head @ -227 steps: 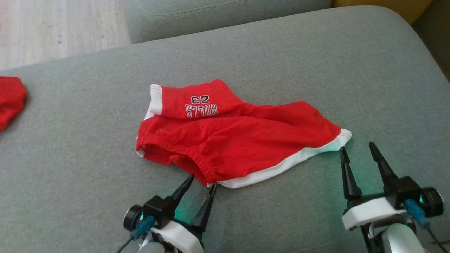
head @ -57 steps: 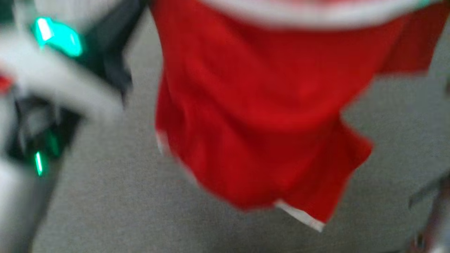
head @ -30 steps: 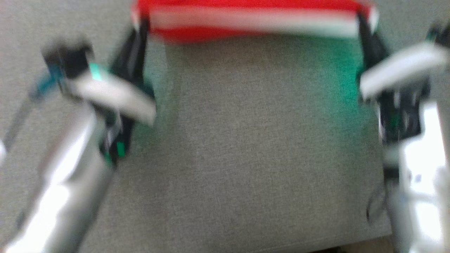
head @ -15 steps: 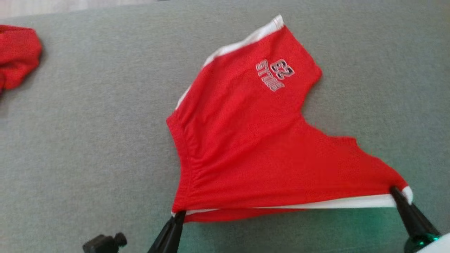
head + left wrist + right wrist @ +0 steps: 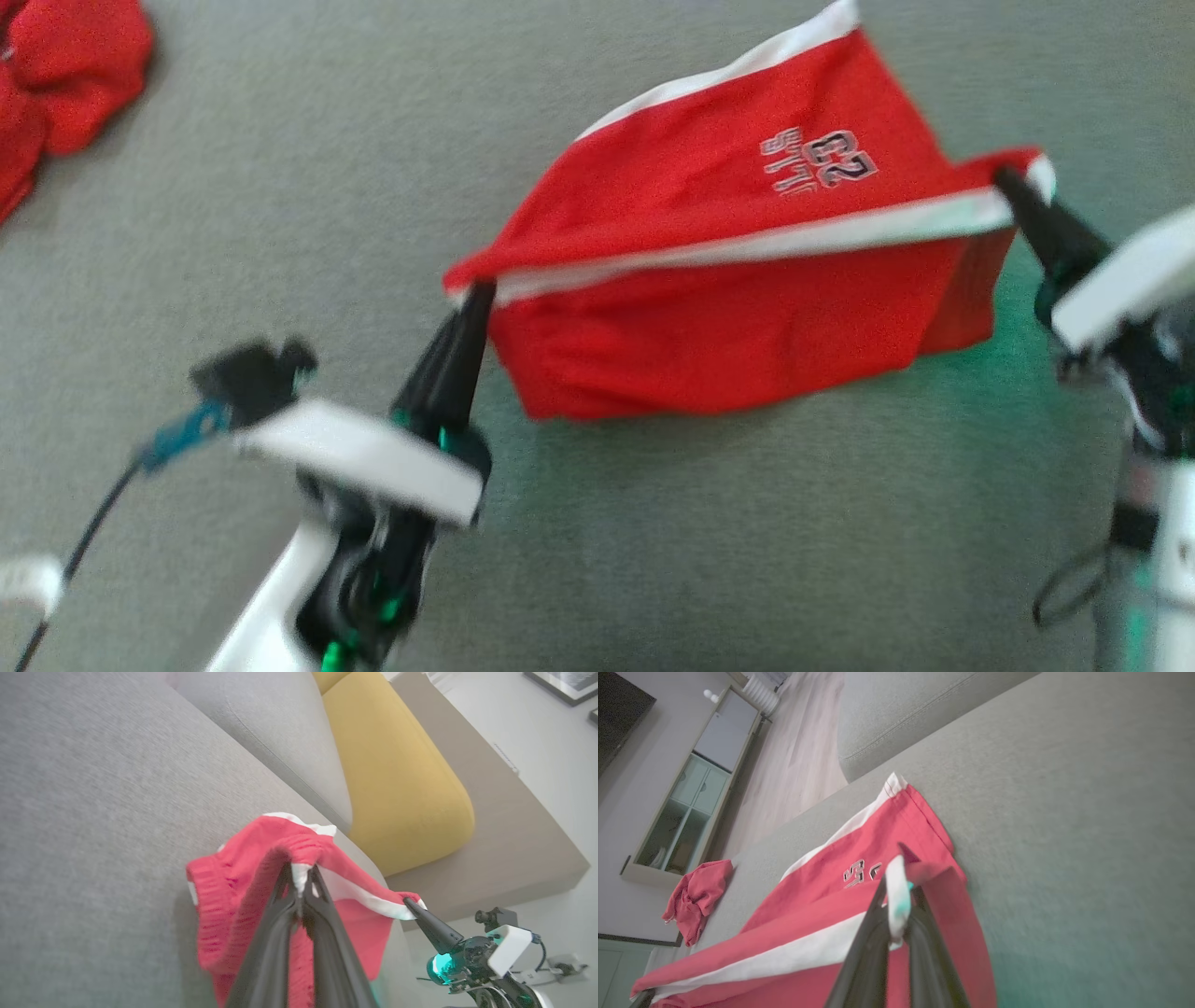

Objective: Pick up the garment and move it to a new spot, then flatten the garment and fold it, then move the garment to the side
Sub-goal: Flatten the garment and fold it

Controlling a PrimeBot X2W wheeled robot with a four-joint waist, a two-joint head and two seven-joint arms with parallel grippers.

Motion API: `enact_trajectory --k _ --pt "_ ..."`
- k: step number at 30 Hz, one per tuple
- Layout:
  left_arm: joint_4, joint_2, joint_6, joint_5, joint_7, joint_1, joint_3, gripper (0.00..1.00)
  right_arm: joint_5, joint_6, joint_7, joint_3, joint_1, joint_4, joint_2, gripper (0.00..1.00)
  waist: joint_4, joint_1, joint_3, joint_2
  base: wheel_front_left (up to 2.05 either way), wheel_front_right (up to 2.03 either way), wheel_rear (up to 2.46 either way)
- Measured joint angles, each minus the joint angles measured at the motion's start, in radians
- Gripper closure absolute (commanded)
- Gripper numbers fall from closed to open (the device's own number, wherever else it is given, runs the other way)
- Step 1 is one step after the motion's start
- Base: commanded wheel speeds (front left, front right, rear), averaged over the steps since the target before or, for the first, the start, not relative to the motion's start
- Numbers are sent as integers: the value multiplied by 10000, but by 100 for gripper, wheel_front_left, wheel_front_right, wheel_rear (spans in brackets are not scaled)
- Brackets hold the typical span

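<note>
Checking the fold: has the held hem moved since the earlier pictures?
Yes. Against the red pile, the hem has gone up the head view, away from the robot.

two red garments (image 5: 728,355) (image 5: 75,56), one grey sofa (image 5: 653,560)

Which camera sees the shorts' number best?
The head view: the number on the red shorts shows whole, if blurry. The right wrist view catches a few letters; the left wrist view gives bunched cloth.
</note>
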State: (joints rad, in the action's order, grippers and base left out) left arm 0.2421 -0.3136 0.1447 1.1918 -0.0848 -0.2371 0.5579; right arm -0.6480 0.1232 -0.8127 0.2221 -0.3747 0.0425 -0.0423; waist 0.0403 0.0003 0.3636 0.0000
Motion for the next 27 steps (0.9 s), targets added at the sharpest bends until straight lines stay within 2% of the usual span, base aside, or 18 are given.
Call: enact_trajectory --k 5,10,15,24,25,26,27 --pt "-1480 704 150 -58 -163 -1452 38 100 514 0 -102 96 -1750 -1728 -31 100 577 0 385 0 0 0 0" --pt "-2642 1390 119 115 -165 -1993 56 100 970 0 -58 180 -2740 -2865 -40 100 1030 -2 565 0 0 0 0" --pt "-3684 1873 -130 113 40 -2635 159 100 1356 0 153 251 -3340 -3676 -48 100 1245 -3 694 0 0 0 0" --pt "-4667 2171 -242 105 428 -3219 12 100 1756 0 667 451 -4274 -4437 -92 100 1332 -3 947 0 0 0 0" --pt "-4738 2190 -299 100 466 -3220 4 100 1672 0 769 460 -4330 -4498 -92 89 1345 -3 960 0 0 0 0" --pt "-4803 2224 -313 90 510 -3224 2 100 1659 0 892 428 -4365 -4516 -92 40 1357 -3 976 0 0 0 0" --pt "-4872 2268 -316 88 512 -3234 0 100 1670 0 1057 416 -4382 -4518 -92 0 1368 -3 995 0 0 0 0"
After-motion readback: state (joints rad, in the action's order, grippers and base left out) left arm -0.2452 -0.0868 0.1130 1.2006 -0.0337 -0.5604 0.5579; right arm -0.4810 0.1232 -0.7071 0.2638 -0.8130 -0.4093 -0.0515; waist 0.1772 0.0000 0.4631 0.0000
